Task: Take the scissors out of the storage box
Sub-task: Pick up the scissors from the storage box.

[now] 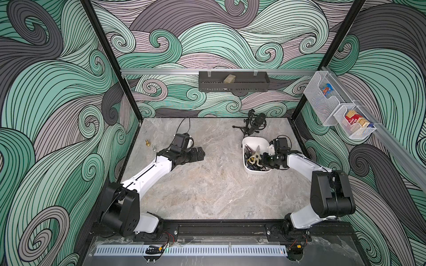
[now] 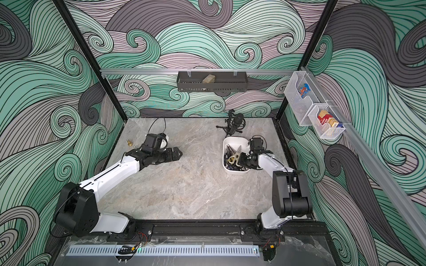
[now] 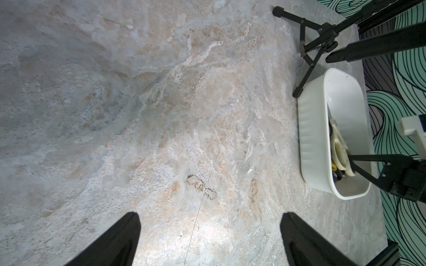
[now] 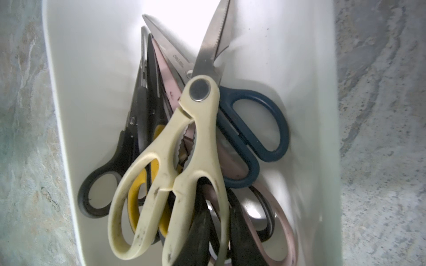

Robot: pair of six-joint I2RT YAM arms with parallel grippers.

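Right wrist view: one storage box (image 4: 69, 96), at least six scissors (image 4: 242, 94); right jaws straddle a loop of cream pair (image 4: 200, 108); left jaws open.

A robot lab's test cell — two arms, the left arm (image 1: 147, 172) and the right arm (image 1: 299, 164), bolted to a black base rail (image 1: 219, 228); aluminium framing (image 1: 161, 71); wave-printed walls (image 1: 57, 92); a marble-look tabletop (image 1: 207, 188); a microphone (image 1: 259, 119) on a stand.

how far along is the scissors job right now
Done: nothing yet; no pair lies on the table. In hand: the right end effector is inside the storage box, fingers straddling a loop of the cream-handled scissors. To do: every pair visible is in the box; the left end effector hangs open over the table.
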